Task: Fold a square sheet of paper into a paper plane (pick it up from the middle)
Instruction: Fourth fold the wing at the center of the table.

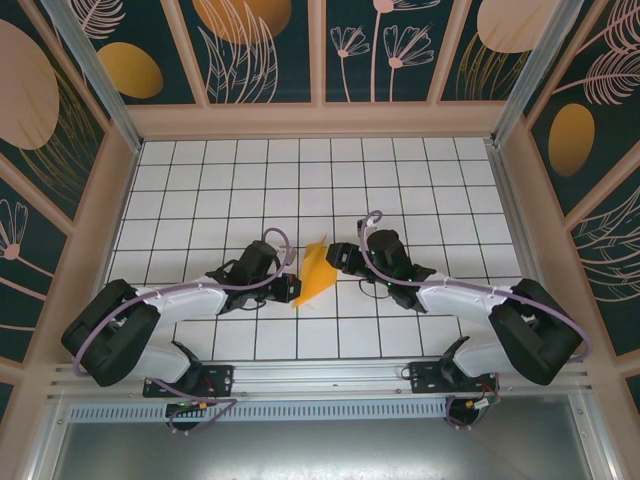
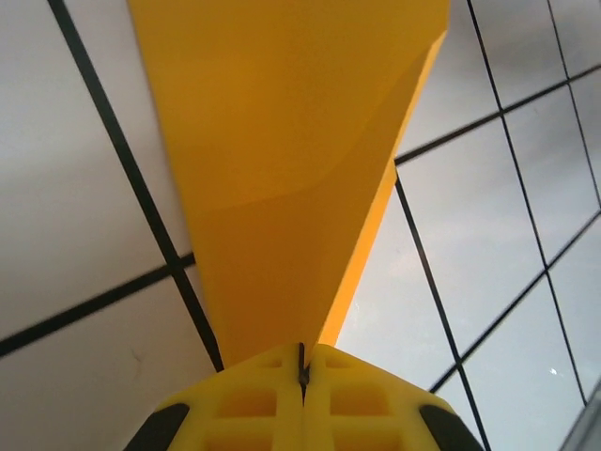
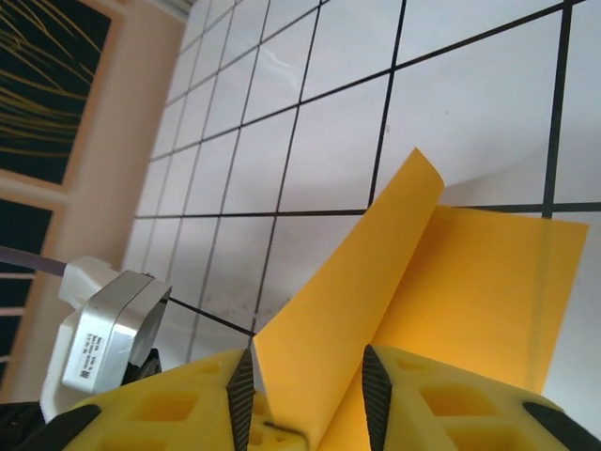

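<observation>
The square sheet of paper stands folded into a slim orange-yellow paper plane (image 1: pixel 313 270), lifted on edge between the two arms at mid-table. My left gripper (image 1: pixel 291 287) is shut on its narrow near tip; in the left wrist view the yellow fingers (image 2: pixel 254 404) meet with the paper (image 2: pixel 282 141) fanning out above them. My right gripper (image 1: pixel 336 257) reaches in from the right. Its jaws (image 3: pixel 308 390) stand apart around a raised flap of the plane (image 3: pixel 376 301), which leans near the left pad (image 3: pixel 241 395) without being pinched.
White tiled table (image 1: pixel 420 180) with black grid lines, walled by dark leaf-pattern panels (image 1: pixel 260 50) at the back and sides. A metal rail (image 1: pixel 320 385) runs along the near edge by the arm bases. The left arm's wrist housing (image 3: pixel 108 329) sits close to my right gripper.
</observation>
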`<action>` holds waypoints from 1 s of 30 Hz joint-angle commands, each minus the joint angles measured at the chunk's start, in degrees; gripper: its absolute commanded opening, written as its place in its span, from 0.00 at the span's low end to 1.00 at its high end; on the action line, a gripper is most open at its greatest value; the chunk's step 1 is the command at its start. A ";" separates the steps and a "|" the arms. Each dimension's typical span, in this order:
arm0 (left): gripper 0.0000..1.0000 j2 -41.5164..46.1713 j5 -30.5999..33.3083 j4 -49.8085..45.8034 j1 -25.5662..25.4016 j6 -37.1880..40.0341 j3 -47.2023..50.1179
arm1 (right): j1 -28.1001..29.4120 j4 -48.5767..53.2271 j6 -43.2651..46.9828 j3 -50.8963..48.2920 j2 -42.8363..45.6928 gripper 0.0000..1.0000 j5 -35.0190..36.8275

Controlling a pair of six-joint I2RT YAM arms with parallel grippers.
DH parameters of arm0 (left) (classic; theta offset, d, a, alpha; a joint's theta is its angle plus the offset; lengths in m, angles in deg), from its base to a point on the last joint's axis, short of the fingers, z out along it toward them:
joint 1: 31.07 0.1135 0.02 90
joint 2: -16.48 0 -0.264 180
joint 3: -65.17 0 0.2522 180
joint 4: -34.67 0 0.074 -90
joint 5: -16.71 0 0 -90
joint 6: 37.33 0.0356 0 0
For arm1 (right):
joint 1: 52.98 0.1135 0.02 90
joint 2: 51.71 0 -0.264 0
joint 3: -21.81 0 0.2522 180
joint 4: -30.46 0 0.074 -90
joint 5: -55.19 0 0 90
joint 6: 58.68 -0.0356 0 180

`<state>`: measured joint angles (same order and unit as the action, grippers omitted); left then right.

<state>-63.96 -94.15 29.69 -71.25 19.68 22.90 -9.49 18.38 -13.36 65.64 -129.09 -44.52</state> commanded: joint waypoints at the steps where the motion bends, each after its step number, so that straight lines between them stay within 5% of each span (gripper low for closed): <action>1: 0.00 -2.13 -7.44 5.37 0.28 -1.20 0.24 | 0.33 1.28 3.80 2.63 -3.18 0.34 -4.98; 9: 0.00 -6.13 -9.26 5.86 2.03 -3.47 1.00 | 2.50 -7.97 -1.66 2.28 -10.10 0.15 -9.69; 30: 0.00 -6.90 -16.73 12.18 5.59 -8.62 4.28 | 4.24 -8.40 -4.11 7.11 -19.03 0.09 -9.89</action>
<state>-70.72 -107.79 38.93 -66.33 12.44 26.59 -5.34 12.93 -16.62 72.04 -147.41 -53.42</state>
